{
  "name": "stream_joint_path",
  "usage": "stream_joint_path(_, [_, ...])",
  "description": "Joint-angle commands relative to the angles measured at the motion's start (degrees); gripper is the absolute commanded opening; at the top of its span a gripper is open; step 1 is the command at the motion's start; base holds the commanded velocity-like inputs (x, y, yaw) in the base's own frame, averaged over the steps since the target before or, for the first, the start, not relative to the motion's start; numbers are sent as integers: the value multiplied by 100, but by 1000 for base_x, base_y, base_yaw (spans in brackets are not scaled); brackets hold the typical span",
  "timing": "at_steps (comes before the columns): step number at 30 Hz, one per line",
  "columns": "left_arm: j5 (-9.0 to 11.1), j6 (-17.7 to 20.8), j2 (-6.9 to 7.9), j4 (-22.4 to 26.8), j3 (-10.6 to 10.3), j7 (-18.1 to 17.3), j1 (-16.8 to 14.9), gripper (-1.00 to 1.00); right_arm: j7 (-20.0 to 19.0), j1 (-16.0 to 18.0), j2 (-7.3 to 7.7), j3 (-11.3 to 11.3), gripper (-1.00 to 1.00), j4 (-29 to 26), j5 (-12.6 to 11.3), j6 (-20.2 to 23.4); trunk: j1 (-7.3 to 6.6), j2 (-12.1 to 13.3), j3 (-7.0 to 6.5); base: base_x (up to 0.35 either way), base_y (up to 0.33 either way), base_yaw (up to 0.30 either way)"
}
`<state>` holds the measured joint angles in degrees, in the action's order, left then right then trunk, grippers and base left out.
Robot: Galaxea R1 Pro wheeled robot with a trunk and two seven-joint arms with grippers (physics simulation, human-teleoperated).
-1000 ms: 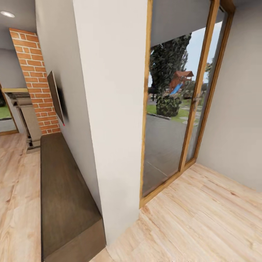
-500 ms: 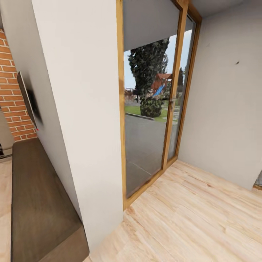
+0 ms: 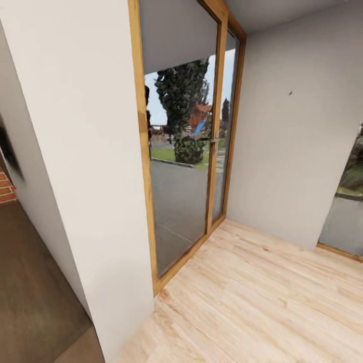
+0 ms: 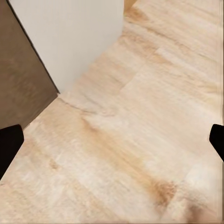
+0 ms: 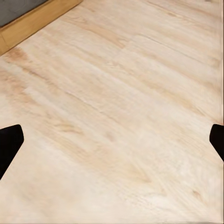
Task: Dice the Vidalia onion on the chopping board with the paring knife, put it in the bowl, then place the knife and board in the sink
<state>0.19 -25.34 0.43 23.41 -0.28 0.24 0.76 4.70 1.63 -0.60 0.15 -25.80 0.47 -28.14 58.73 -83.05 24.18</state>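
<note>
Head view: grainy pale-wood floor [image 3: 262,297].

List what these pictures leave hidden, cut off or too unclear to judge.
- Head view: the dark low cabinet is cut off by the left and bottom edges.
- Head view: the second window is cut off by the right edge.
- Left wrist view: the left gripper shows just dark tips of its fingers at the edges.
</note>
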Motion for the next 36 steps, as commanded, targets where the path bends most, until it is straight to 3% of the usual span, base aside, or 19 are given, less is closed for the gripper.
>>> stream_joint_path(1, [1,-6,0,-3,-3,2,3,100,22,4,-2,2,100,5,5,-16,0,-3,0,0,0,-275])
stream_joint_path(11, [-1,-6,-7,-29,0,2,3,100,22,4,-2,2,100,5,5,-16,0,-3,-48,0,-76,-276])
stream_joint_path(36, [-8,0,-45,-71,-2,2,3,100,22,4,-2,2,100,5,5,-16,0,-3,-169,0,-298,-276])
